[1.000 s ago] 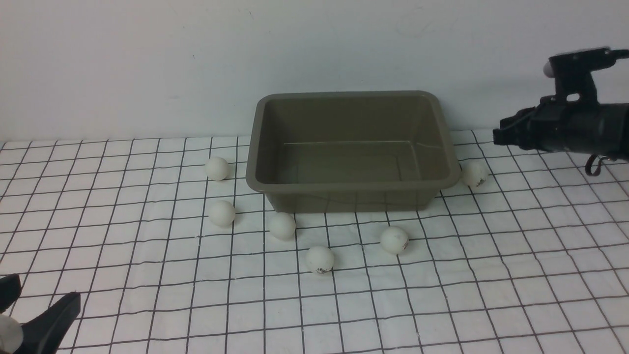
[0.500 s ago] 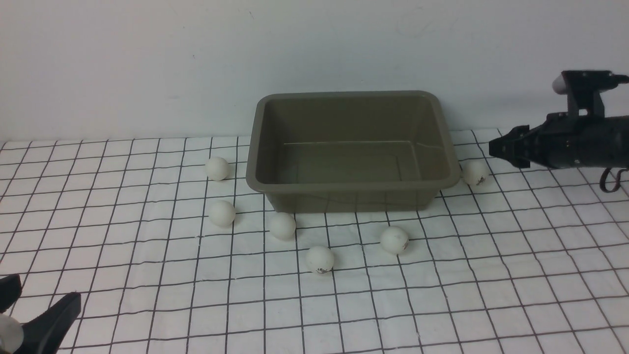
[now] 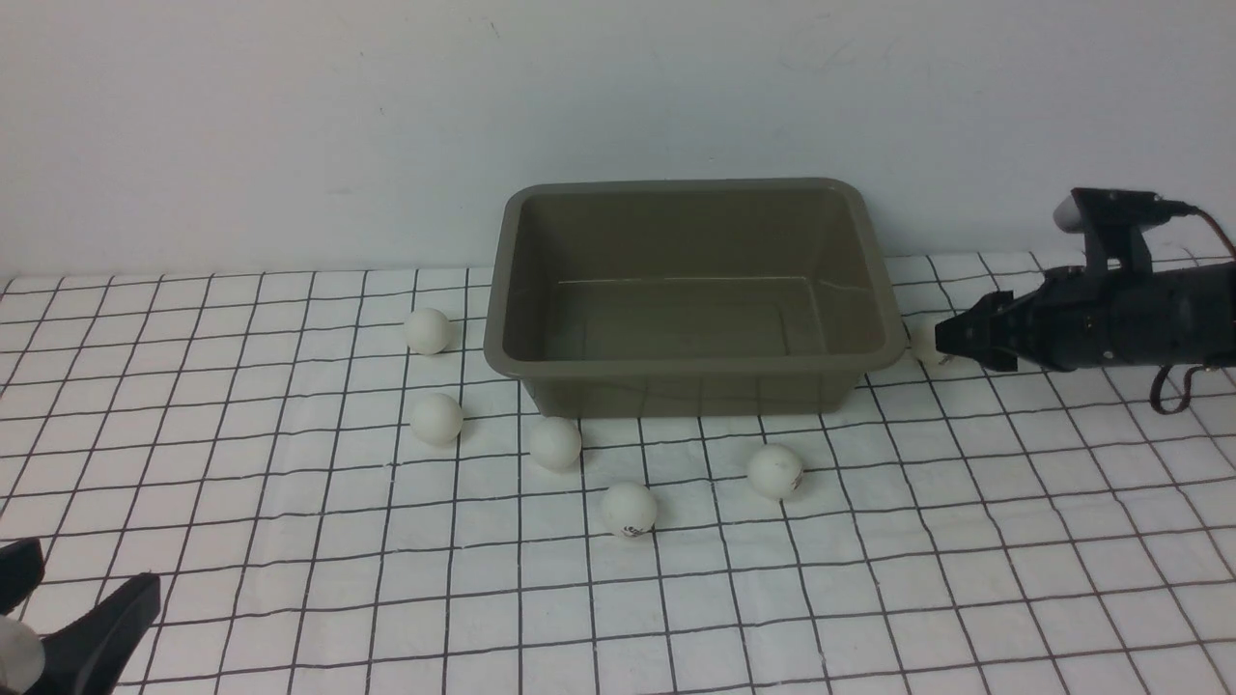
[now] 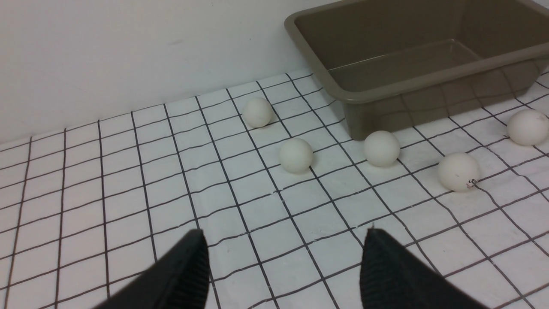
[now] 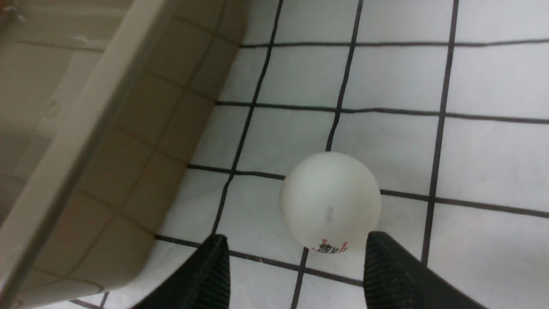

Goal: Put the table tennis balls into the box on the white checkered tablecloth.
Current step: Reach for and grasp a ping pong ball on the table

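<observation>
The olive-grey box (image 3: 676,367) stands open and empty at the back of the white checkered tablecloth (image 3: 869,579). Several white table tennis balls lie around it: two at its left (image 3: 427,330) (image 3: 436,418), three in front (image 3: 555,443) (image 3: 629,509) (image 3: 774,471). One ball (image 3: 922,338) lies by the box's right end, partly hidden by my right gripper (image 3: 951,338). In the right wrist view this ball (image 5: 330,199) sits just ahead of the open right gripper (image 5: 295,240), untouched. My left gripper (image 4: 284,234) is open over bare cloth, high at the front left (image 3: 72,584).
A plain white wall rises right behind the box. In the right wrist view the box's rim (image 5: 85,141) runs close beside the ball. The left wrist view shows the box (image 4: 411,81) and several balls well ahead of the fingers.
The right arm has come down and leftward to the ball beside the box's right end, and its jaws have opened. The left arm and all balls have stayed put.
</observation>
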